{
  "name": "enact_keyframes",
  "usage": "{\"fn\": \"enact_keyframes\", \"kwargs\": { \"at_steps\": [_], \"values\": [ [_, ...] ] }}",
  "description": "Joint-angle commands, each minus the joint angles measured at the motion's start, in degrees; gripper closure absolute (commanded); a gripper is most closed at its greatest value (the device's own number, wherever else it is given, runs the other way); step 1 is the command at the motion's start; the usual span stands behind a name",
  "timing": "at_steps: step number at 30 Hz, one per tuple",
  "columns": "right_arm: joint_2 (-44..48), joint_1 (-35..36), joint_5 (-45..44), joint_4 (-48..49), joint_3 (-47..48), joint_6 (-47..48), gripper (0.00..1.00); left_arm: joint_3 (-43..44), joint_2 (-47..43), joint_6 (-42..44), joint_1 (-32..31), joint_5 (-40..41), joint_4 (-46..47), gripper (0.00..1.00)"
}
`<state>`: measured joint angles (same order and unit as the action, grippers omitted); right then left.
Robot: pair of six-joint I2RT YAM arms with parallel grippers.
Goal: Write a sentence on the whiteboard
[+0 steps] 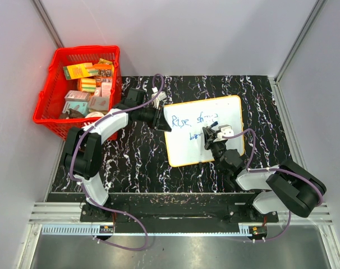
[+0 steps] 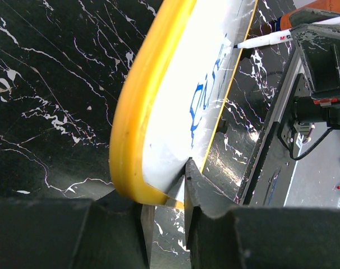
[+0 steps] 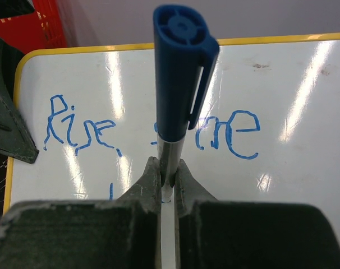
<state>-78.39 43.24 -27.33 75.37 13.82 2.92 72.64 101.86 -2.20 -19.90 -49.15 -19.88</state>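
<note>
The whiteboard [image 1: 187, 151] is held at a tilt above the black marbled table, white with an orange-yellow rim. The sentence [image 1: 189, 122] is blue handwriting: "Rise" [image 3: 80, 131] and a second word partly hidden by the marker, with a short start of a lower line [image 3: 110, 190]. My left gripper [image 1: 161, 119] is shut on the board's left edge; in the left wrist view its fingers pinch the yellow rim [image 2: 136, 140] partway along that edge. My right gripper [image 1: 212, 134] is shut on a blue-capped marker [image 3: 181, 84], held upright with its tip down on the board [image 3: 168, 168].
A red basket [image 1: 49, 120] with several small boxes stands at the table's far left, just beyond the left arm. Grey walls enclose the table on three sides. The arms' base rail runs along the near edge [image 1: 170, 216].
</note>
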Motion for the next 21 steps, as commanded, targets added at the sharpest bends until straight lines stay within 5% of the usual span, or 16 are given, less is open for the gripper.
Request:
{"fn": "enact_keyframes", "kwargs": {
  "at_steps": [1,21],
  "values": [
    [1.05,0.44,0.17,3.47,0.50,-1.68,1.00,-0.83,1.67,12.83,0.92,20.14,5.73,1.00],
    [2.98,0.44,-3.17,1.35,-2.04,-3.97,1.00,-0.75,1.76,12.92,0.83,20.23,5.73,1.00]
  ]
}}
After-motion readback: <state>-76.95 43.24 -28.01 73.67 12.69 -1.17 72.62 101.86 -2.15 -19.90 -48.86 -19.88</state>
